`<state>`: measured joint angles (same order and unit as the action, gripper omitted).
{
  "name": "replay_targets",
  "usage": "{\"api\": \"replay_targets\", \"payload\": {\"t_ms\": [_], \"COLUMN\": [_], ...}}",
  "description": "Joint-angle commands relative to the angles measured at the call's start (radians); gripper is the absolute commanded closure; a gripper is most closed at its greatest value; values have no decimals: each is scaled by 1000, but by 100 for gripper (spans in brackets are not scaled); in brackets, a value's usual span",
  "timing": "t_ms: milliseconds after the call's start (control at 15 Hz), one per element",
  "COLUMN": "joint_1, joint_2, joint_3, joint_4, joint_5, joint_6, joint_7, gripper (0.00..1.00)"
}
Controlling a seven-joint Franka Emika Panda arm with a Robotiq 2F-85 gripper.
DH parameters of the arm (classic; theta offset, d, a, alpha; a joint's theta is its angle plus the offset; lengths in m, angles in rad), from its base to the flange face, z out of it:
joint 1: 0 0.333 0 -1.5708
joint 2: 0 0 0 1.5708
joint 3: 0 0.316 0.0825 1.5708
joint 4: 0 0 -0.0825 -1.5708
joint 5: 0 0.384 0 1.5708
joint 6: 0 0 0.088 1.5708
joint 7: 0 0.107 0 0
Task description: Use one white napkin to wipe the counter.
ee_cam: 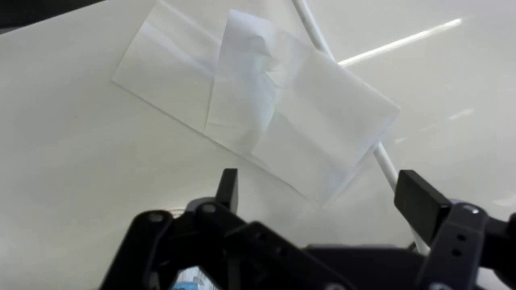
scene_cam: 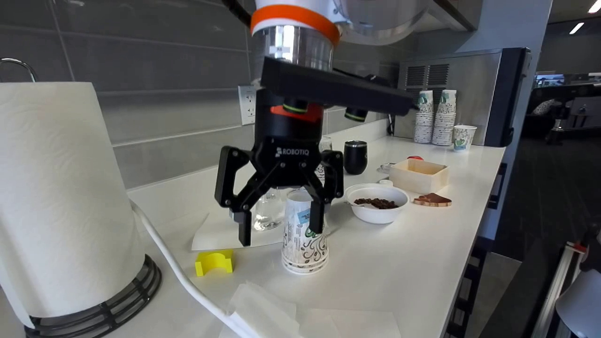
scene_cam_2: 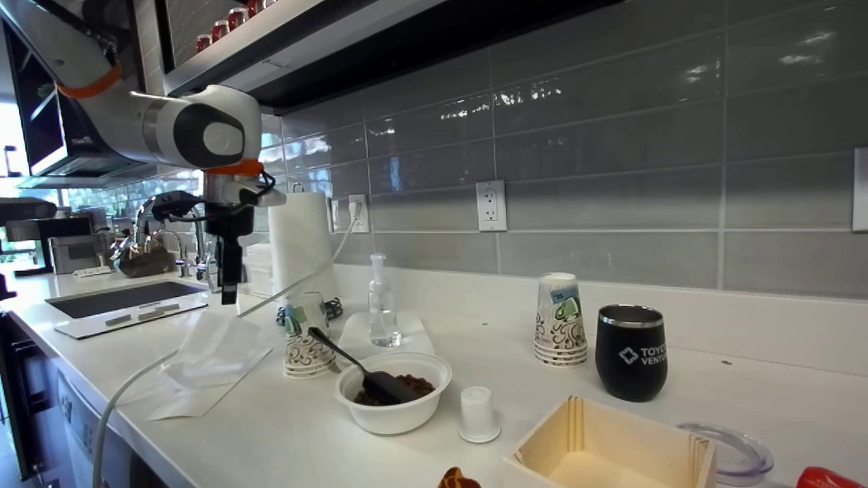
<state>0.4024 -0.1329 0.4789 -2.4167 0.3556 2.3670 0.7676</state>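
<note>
The white napkin [scene_cam: 265, 312] lies rumpled on the off-white counter [scene_cam: 375, 263], near the bottom of an exterior view. It also shows in an exterior view [scene_cam_2: 220, 339] and at the upper middle of the wrist view [ee_cam: 242, 92]. Thin layers overlap with a raised fold; I cannot tell whether it is one sheet or two. My gripper [scene_cam: 281, 227] is open and empty, pointing down above the counter. In the wrist view the gripper's [ee_cam: 318, 187] fingers are wide apart, with a napkin corner showing between and beyond them. In an exterior view the gripper [scene_cam_2: 229, 295] hangs above the napkin's far side.
A white cable [scene_cam: 163, 247] runs under the napkin, also in the wrist view [ee_cam: 310, 24]. An upturned cup stack [scene_cam: 305, 251] and yellow block [scene_cam: 213, 262] stand near the gripper. Also there: paper towel roll [scene_cam: 65, 188], clear bottle [scene_cam_2: 383, 318], white bowl [scene_cam_2: 393, 420], wooden box [scene_cam: 418, 176].
</note>
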Motion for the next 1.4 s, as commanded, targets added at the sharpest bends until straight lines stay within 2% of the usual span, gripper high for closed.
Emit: {"api": "replay_targets", "payload": {"t_ms": [0,200,400,867,933,1000,1200,1333], "joint_1": [16,28,43,79,84,88,103,111], "joint_2": [74,128,175,276,286,296,313,318], "joint_3": [0,-2,2,-12,-14,-17,-30,-38], "joint_4": [1,-14,-32,-63,-64,-64,-65,-65], "joint_5": [36,85,106,54,50,47,27,9], "joint_6": [40,82,174,363,379,391,419,431], "joint_7": [43,53,78,209,222,230,268,292], "gripper": [0,0,0,0,25,26,51,65]}}
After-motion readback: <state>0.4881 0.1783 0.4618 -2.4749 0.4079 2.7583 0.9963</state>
